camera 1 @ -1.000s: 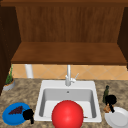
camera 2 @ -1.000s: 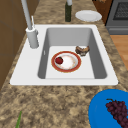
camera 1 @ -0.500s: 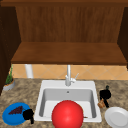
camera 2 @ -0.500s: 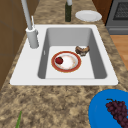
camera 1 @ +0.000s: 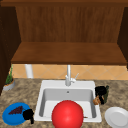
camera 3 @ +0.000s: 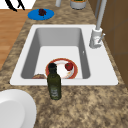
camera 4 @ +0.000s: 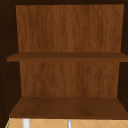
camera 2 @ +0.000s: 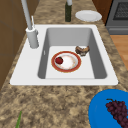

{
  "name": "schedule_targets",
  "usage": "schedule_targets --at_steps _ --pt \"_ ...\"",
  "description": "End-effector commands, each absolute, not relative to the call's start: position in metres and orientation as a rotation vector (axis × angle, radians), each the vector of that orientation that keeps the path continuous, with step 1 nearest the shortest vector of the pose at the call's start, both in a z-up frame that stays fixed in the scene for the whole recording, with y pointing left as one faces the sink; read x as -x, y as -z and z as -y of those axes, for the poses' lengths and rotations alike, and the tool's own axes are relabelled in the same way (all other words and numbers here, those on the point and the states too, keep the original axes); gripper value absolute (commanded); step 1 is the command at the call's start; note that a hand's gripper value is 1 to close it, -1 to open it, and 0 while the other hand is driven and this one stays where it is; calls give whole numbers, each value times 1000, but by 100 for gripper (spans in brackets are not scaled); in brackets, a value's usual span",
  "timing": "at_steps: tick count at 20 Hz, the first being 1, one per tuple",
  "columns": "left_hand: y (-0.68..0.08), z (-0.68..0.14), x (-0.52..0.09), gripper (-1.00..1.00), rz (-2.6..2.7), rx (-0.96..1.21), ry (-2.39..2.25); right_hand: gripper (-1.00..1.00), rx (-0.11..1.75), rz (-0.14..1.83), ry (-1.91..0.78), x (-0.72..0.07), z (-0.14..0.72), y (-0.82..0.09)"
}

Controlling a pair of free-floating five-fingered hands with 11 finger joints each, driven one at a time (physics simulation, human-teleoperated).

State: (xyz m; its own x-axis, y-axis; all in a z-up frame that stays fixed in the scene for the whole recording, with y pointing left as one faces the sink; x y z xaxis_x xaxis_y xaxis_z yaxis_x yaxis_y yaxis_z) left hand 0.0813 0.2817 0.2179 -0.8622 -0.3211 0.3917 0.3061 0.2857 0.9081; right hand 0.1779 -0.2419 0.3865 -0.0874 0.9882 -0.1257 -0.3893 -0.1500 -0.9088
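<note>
My left hand hangs at the right front edge of a blue plate with dark grapes, fingers loose and holding nothing. In the right side view this hand sits off the counter's front, past the blue plate. My right hand floats over the sink's right rim, beside a dark green bottle. A brown bread-like piece shows just below it; contact is unclear. In the basin another brown piece lies beside a red-rimmed plate with a small red fruit.
A big red round shape covers the sink's front middle. The faucet stands at the back rim. A white plate lies at the front right, near the bottle. A potted plant is back left. Wooden shelves hang above.
</note>
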Motion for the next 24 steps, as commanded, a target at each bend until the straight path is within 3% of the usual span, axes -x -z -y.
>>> schedule_targets --at_steps 1,24 --pt "-218 -282 -81 0 2050 -13 1617 100 918 855 -1466 -175 234 -407" --pt "-218 -282 -81 0 2050 -13 1617 100 908 893 -1489 -97 174 -558"
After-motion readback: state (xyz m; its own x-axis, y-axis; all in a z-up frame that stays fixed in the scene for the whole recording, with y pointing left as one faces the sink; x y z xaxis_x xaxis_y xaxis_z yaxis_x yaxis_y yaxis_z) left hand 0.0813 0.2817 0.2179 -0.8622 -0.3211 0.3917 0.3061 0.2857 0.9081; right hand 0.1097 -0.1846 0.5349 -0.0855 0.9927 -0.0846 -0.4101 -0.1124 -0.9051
